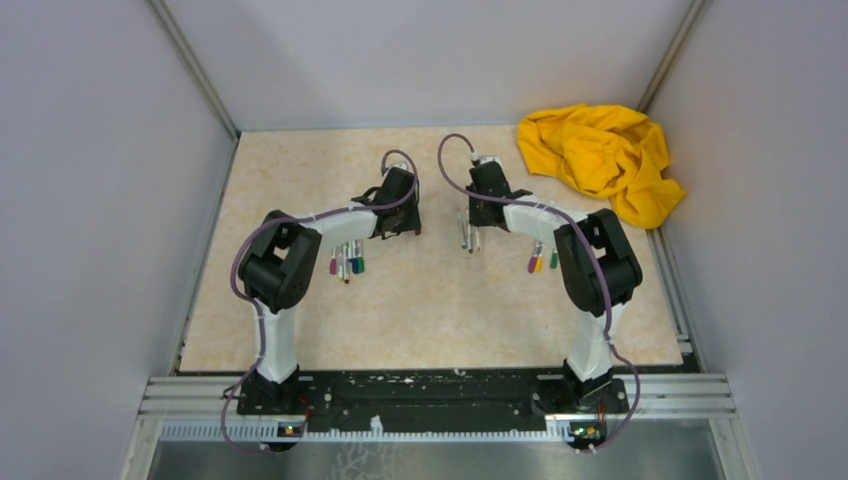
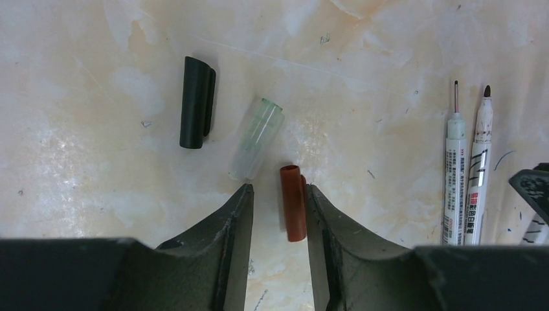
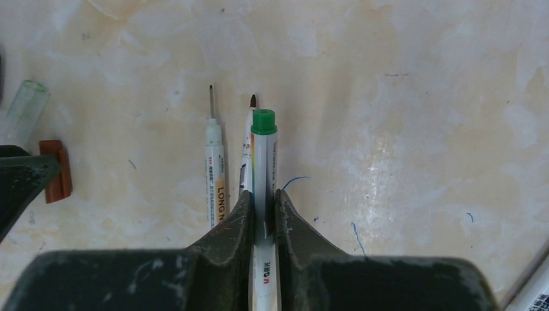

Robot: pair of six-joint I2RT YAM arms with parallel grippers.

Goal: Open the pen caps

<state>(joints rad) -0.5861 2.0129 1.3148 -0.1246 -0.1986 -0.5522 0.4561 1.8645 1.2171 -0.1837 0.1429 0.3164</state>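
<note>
Hovering low over the marbled table (image 2: 388,52), the left gripper (image 2: 279,189) has its fingers parted. A red-brown cap (image 2: 293,202) lies flat on the surface between them, close against the right-hand finger with a clear gap on the other side (nothing is clamped). Just beyond the fingertips lie two more loose caps: a clear greenish cap (image 2: 257,139), tilted, near the left fingertip, and a black cap (image 2: 196,102) with a clip, farther off to the left. Two uncapped pens (image 2: 479,162) lie side by side to the right, tips pointing away. The right gripper (image 3: 264,194) is closed on a white pen (image 3: 264,162), squeezing its barrel. The pen's far end carries a green piece (image 3: 263,122); whether that is a cap or an end plug I cannot tell. From above, the two arms reach toward the middle of the table. Coloured caps (image 1: 360,265) sit on a cluster of pens under the left arm, and purple, yellow and green caps (image 1: 540,265) sit on another cluster beside the right arm. A crumpled yellow cloth (image 1: 600,155) lies at the far right corner.
</note>
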